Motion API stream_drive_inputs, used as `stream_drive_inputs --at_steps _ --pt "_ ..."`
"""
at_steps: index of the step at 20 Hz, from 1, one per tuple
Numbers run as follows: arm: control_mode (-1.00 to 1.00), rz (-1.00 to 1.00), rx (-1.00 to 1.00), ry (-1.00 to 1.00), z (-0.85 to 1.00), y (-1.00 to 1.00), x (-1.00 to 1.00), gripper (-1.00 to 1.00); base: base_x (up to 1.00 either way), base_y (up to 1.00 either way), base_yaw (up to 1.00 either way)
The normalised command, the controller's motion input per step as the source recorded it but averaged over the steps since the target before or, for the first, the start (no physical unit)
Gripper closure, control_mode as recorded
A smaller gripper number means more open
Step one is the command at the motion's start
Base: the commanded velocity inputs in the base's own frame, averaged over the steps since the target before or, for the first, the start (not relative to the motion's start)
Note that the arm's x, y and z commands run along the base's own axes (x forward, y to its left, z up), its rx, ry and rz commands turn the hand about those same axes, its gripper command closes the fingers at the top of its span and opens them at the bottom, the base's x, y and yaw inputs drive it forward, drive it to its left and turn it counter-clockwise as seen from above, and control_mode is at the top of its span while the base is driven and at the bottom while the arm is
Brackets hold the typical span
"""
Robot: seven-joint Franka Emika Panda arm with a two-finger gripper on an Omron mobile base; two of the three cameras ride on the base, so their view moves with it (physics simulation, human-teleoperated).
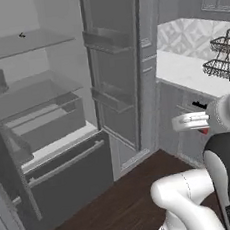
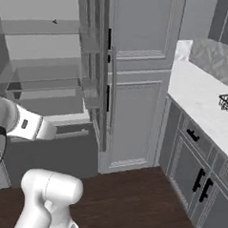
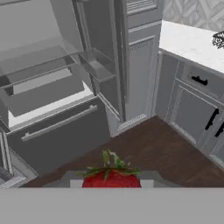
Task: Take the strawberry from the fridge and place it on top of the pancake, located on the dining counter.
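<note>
Fingers closed on the strawberry (image 3: 111, 178), held clear of the open fridge (image 3: 48, 87); the grip should be kept firm while the pancake is sought.

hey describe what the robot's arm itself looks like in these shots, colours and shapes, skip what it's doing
The arm is glossy white, built from thick rounded tube segments with bulbous elbows. A black band with small pale markings wraps one joint in the left base view. The white forearm in the right base view carries a small dark square mark. No loose cables show. The claw's shape is two-fingered.
</note>
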Motion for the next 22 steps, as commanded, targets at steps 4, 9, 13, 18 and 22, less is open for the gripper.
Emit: stream_drive_inputs --at_steps 4,9,13,18,22 --pt "1.0 0.0 0.0 0.0 0.0 0.0 0.0 1.0 0.0 0.0 -1.0" --pt "1.0 0.0 0.0 0.0 0.0 0.0 0.0 1.0 0.0 0.0 -1.0" --pt "1.0 0.0 0.0 0.0 0.0 0.0 0.0 1.0 0.0 0.0 -1.0" --pt "1.0 0.0 0.0 0.0 0.0 0.0 0.0 1.0 0.0 0.0 -1.0" --pt "1.0 0.0 0.0 0.0 0.0 0.0 0.0 1.0 0.0 0.0 -1.0"
